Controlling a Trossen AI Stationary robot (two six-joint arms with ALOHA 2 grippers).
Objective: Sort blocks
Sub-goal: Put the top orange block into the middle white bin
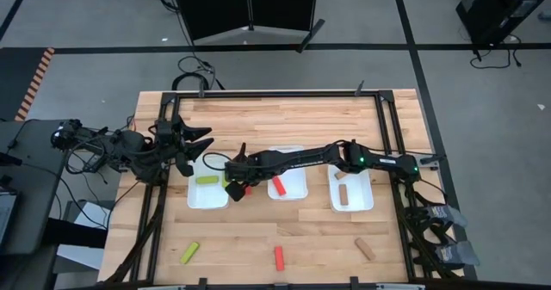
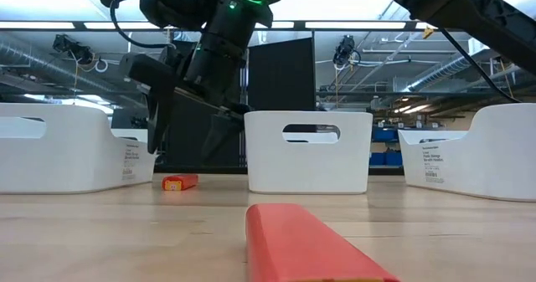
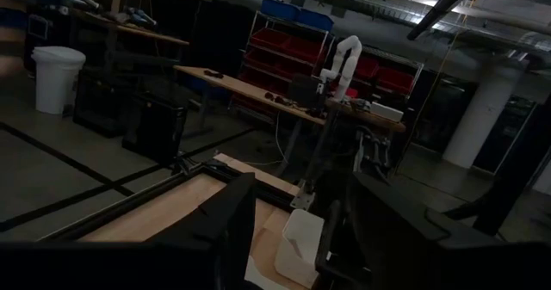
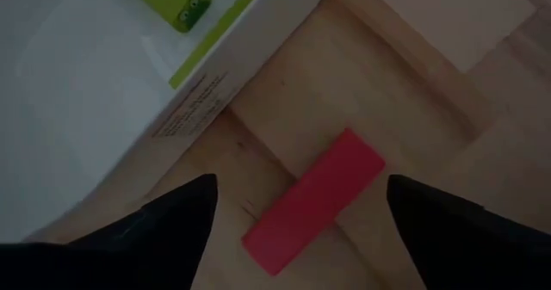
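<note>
Right claw (image 4: 297,208) spread wide above smooth red rectangular block (image 4: 314,200); glossy white plastic tray (image 4: 95,75) beside it.

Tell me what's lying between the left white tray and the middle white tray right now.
A red block lies on the wood between the left tray and the middle tray, seen in the high view. The right gripper hangs open over it.

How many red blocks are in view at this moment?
3. One red block lies in the middle white tray; one is on the table between the left and middle trays, below the right gripper, fingers open; one lies near the table's front edge. None seems hidden.
</note>
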